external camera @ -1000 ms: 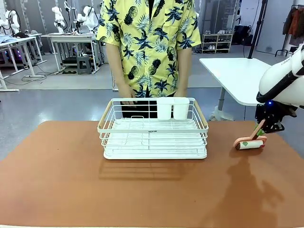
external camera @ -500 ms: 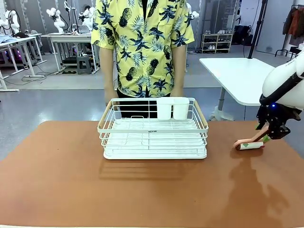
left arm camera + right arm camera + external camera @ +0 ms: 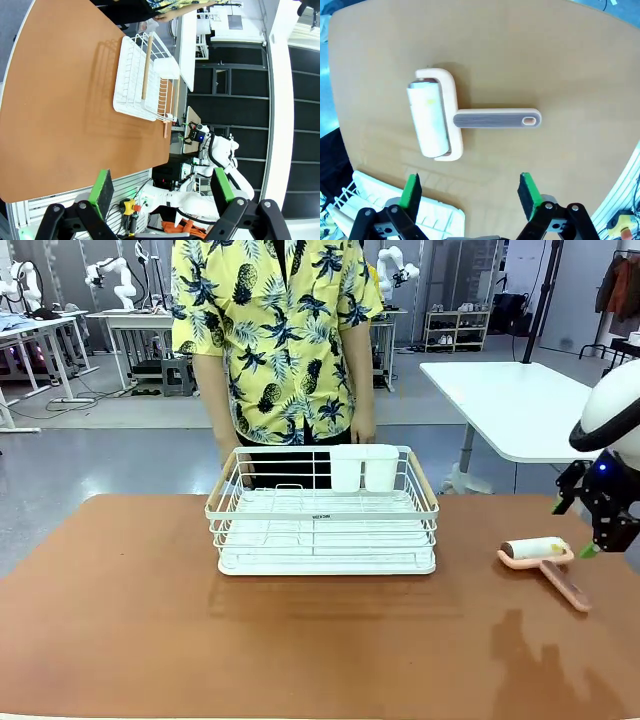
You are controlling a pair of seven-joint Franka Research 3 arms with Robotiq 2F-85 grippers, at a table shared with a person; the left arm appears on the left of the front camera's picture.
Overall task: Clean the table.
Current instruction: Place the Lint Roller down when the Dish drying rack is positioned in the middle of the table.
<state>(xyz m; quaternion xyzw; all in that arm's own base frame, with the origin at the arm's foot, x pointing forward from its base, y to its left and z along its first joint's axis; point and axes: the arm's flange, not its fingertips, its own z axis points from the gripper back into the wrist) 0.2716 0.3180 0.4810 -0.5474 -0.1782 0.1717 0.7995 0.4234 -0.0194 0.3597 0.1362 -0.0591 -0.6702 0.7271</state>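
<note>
The lint roller (image 3: 545, 562) lies flat near the right edge of the counter (image 3: 320, 640), released. My right jaws (image 3: 470, 192) hang spread above its handle, empty; my left jaws (image 3: 162, 185) are likewise spread. Judgement: rolling step closed; next, withdraw clear.

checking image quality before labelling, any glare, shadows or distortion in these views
Front view: sharp, with soft sheen and arm shadows on the table below the lint roller. Left wrist view: wide-angle, rolled sideways, so the white rack looks tipped and edges bend. Right wrist view: even light, roller crisp, table edge curved, fingers slightly soft.
</note>
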